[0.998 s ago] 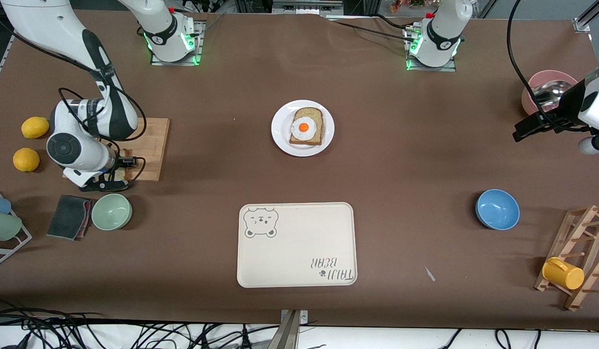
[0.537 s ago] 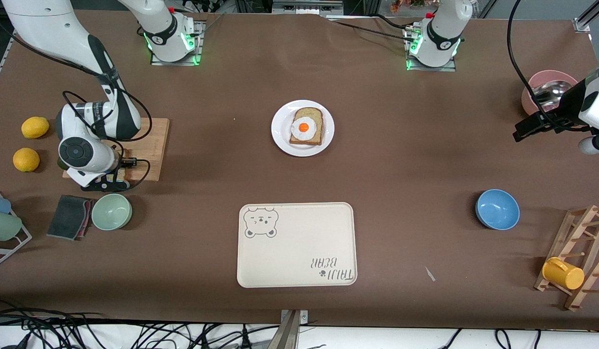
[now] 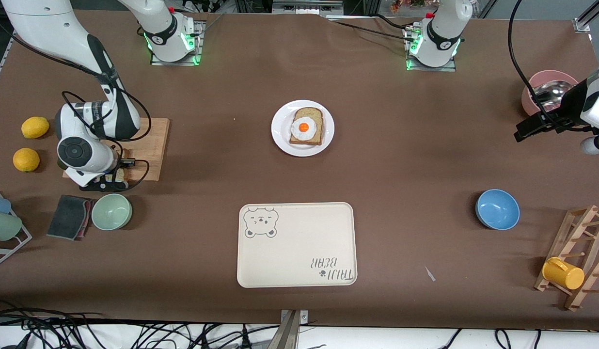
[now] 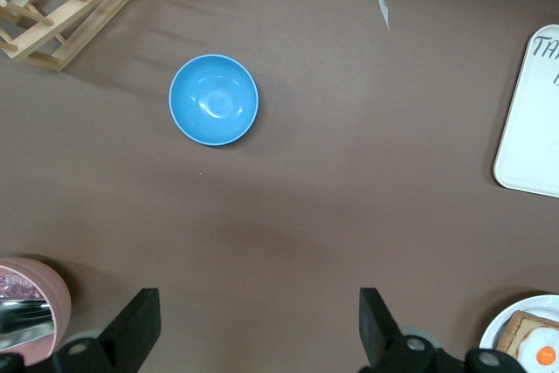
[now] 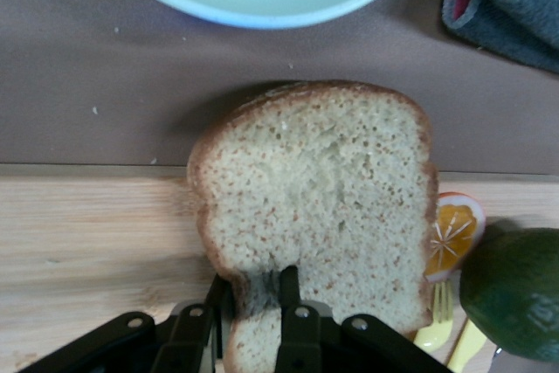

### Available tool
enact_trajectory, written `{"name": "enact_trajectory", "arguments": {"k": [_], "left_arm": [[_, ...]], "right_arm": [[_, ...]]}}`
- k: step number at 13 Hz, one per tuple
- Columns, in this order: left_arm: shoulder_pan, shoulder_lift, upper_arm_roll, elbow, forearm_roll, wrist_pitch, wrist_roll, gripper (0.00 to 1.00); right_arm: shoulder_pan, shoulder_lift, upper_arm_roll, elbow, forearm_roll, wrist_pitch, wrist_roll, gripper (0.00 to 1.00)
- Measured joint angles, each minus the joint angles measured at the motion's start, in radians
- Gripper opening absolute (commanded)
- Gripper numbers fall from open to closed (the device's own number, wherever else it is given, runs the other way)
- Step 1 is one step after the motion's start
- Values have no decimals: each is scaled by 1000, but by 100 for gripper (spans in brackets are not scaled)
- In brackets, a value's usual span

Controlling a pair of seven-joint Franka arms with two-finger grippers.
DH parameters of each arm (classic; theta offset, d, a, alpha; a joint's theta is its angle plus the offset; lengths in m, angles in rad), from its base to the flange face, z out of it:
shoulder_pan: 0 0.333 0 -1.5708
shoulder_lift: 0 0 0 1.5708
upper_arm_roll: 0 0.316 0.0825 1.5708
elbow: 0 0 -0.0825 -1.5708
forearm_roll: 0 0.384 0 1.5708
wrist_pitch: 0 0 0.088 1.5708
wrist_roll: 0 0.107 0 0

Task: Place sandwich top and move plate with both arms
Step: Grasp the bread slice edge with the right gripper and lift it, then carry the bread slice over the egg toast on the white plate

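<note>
The sandwich top, a plain brown slice, is pinched at its crust edge by my right gripper, shut on it. It hangs over the edge of the wooden cutting board with a shadow under it. In the front view the right gripper is low over the board's corner nearest the camera. The white plate at mid-table holds a bread slice with a fried egg. My left gripper is open and empty, and the left arm waits over bare table beside the pink bowl; its fingers frame brown cloth.
A green bowl and a grey cloth lie nearer the camera than the board, two lemons beside it. A lime sits on the board. The bear-print tray, blue bowl, pink bowl and wooden rack stand around.
My right arm has shifted a little down and closed its gripper on the bread slice. The left arm has barely moved.
</note>
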Motion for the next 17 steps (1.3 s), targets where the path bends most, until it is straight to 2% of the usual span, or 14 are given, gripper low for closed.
{"name": "enact_trajectory", "arguments": {"k": [5, 14, 17], "left_arm": [[0, 0, 0, 0, 0, 0, 0, 100], [0, 0, -1, 0, 0, 0, 0, 100], [0, 0, -1, 0, 0, 0, 0, 100]], "right_arm": [[10, -6, 9, 15, -5, -43, -1, 0], [87, -7, 18, 205, 1, -340, 7, 0], [118, -7, 58, 250, 100, -453, 49, 0]]}}
